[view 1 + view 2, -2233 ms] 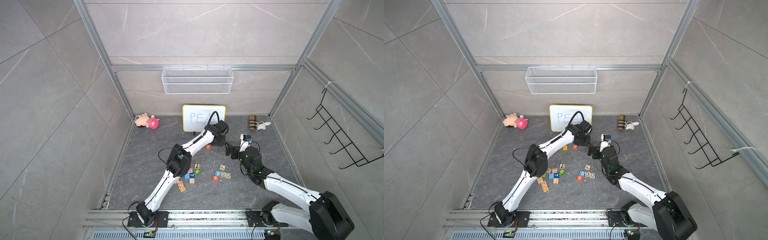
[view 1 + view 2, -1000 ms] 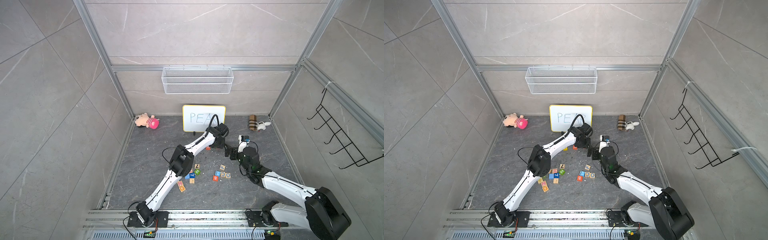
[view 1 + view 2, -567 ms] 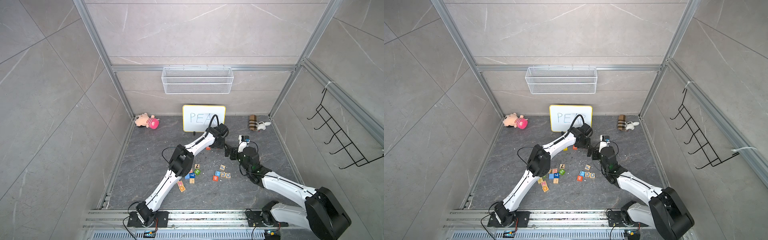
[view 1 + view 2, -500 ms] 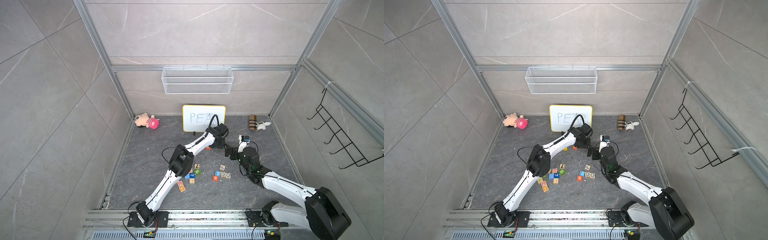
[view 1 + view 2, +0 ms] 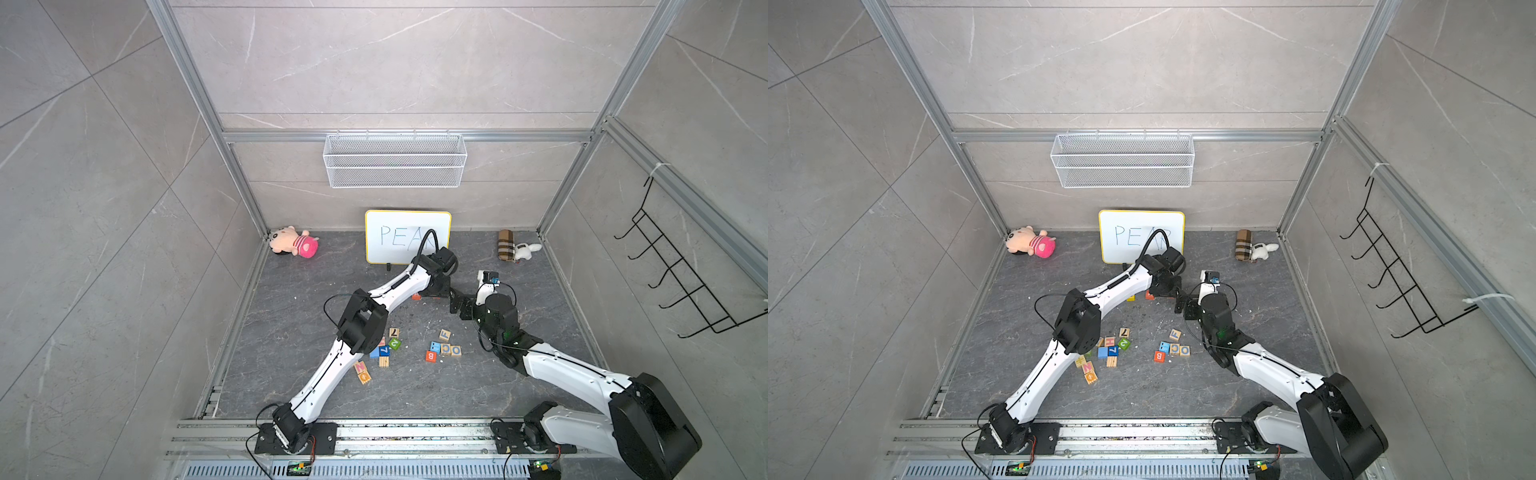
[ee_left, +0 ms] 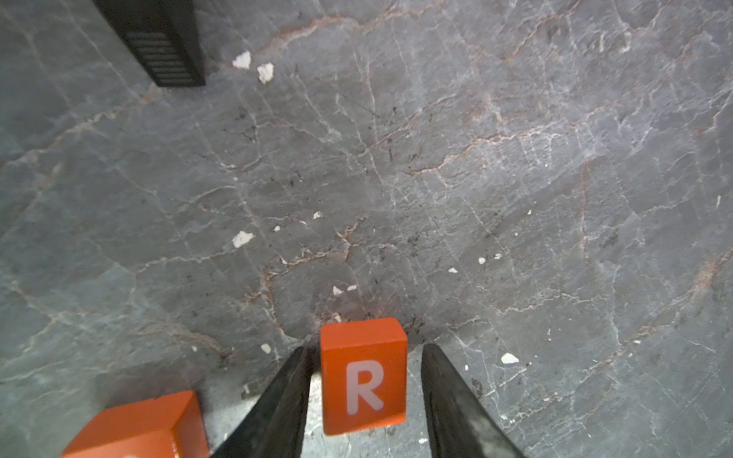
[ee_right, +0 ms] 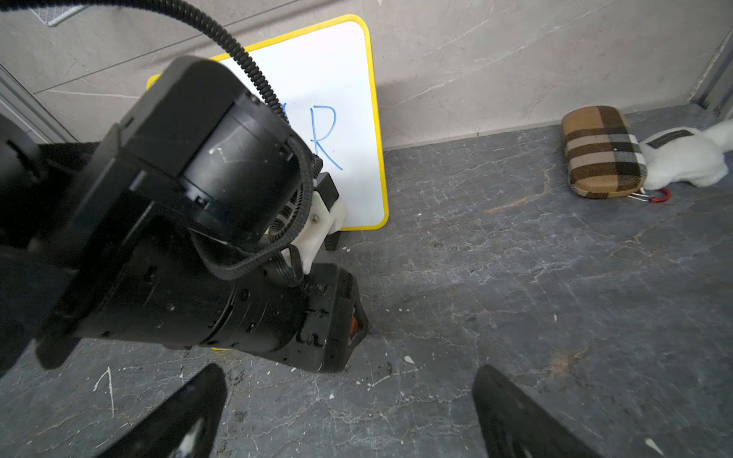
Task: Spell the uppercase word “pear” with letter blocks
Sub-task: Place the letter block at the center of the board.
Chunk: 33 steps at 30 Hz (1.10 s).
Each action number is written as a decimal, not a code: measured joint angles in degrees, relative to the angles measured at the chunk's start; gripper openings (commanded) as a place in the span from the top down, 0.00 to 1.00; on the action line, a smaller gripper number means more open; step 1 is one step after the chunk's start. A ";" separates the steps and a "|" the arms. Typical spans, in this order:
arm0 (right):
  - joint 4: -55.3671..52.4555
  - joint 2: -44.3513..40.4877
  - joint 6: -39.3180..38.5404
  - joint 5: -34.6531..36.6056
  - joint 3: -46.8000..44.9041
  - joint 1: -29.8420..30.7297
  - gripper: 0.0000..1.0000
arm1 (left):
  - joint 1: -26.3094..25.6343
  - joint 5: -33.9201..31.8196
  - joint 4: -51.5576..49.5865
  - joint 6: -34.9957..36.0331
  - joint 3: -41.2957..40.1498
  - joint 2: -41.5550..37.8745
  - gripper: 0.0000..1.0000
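Since the earliest top view the left arm (image 5: 399, 286) has sunk slightly toward the floor (image 5: 291, 316); over the last second it barely shifts. In both top views the left gripper (image 5: 437, 291) points down just in front of the whiteboard (image 5: 407, 237) marked PEAR, at the far middle of the floor. An orange-red block (image 5: 1149, 295) shows just left of it, with a yellow block (image 5: 1131, 298) further left. The right gripper (image 5: 457, 302) is just right of the left one.

In the left wrist view the R block (image 6: 363, 380) rests on the floor between the parted jaws, with a gap on each side, so nothing is gripped. The orange-red block lies just beside it, apart.

In the right wrist view the right gripper is spread wide and empty, facing the left gripper.
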 measured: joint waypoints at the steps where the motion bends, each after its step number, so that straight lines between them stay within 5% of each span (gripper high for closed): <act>1: 0.00 0.00 0.00 0.02 0.00 0.00 0.01 | 0.00 0.00 -0.02 0.00 -0.09 -0.07 0.50; 16: -0.24 -0.04 -0.28 -0.17 0.00 -1.64 0.01 | 0.00 -0.09 -0.37 0.20 -3.26 -3.93 0.50; 23: -1.79 6.80 0.98 -12.20 3.45 -9.35 0.01 | 0.00 -0.59 1.18 1.11 -5.81 -9.44 0.50; 33: -3.54 13.88 2.38 -25.92 8.63 -12.61 0.01 | 0.00 -1.73 3.30 2.93 -10.45 -15.76 0.49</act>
